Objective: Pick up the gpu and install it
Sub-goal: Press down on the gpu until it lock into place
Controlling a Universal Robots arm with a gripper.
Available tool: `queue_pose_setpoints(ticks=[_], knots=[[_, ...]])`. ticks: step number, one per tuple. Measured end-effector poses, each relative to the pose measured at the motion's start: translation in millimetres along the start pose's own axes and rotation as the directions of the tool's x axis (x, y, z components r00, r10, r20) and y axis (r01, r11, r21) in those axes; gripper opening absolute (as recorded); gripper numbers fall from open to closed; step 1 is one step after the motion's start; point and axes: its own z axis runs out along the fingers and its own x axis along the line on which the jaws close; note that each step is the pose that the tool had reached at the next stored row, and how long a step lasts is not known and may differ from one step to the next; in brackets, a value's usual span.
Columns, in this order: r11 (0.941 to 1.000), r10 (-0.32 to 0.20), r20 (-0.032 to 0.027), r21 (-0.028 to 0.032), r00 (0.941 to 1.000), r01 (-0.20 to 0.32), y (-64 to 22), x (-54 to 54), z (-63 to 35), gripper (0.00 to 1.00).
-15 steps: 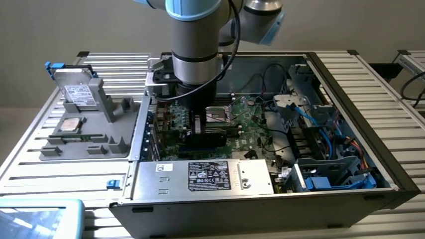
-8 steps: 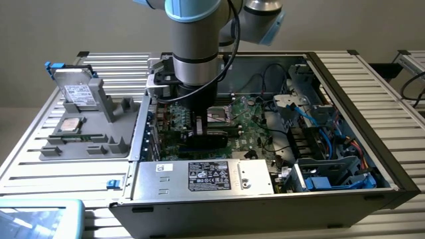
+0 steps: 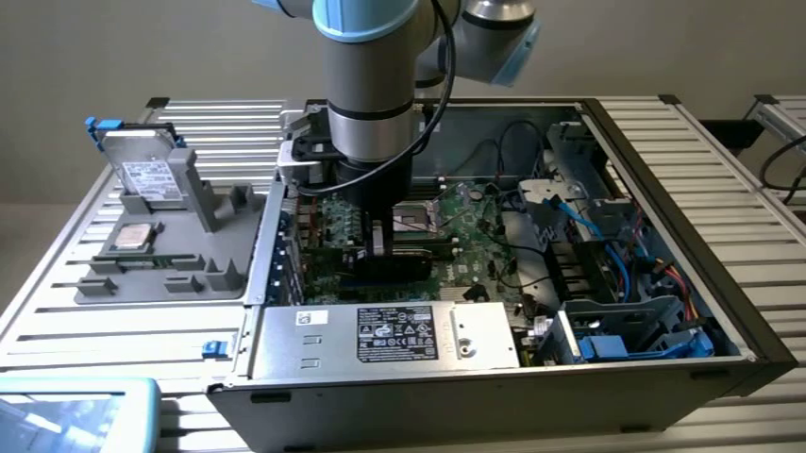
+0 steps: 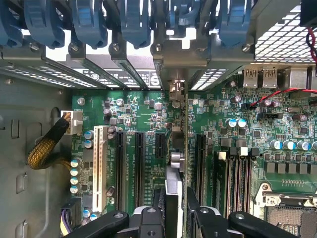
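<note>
Holding gpu edge-on, your gripper clamped on top edge, card upright over motherboard slots inside case. Judge it light, stiff, fragile: keep hold on bare edges, off components.

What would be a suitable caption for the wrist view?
Claw holds the gpu edge-on above the motherboard slots.
</note>
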Motion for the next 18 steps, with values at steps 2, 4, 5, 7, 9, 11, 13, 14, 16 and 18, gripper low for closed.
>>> queue_pose_setpoints(ticks=[2,4,5,7,9,11,13,14,16,18], knots=[[1.0,0.0,0.0,0.0,1.0,0.0,0.0,0.0,0.0,0.28],[1.0,0.0,0.0,0.0,1.0,0.0,0.0,0.0,0.0,0.28],[1.0,0.0,0.0,0.0,1.0,0.0,0.0,0.0,0.0,0.28],[1.0,0.0,-0.0002,0.0,1.0,0.0,0.0,0.0,0.0,0.28],[0.9998,0.0,-0.0123,0.0202,0.9999,0.001,-2.2,1.3,-0.3,0.34],[0.9998,0.0,-0.0123,0.0214,0.9999,0.0,-2.2,1.2,-0.2,0.41],[0.9998,0.0,-0.012,0.0214,0.9999,0.0,-2.1,1.2,0.0,0.47],[0.9998,0.0,-0.012,0.0214,0.9999,0.0,-2.1,1.2,0.0,0.53],[0.9998,0.0,-0.012,0.0214,0.9999,0.0,-2.1,1.2,0.0,0.59],[0.9998,0.0,-0.012,0.0214,0.9999,0.0,-2.1,1.2,0.0,0.65]])
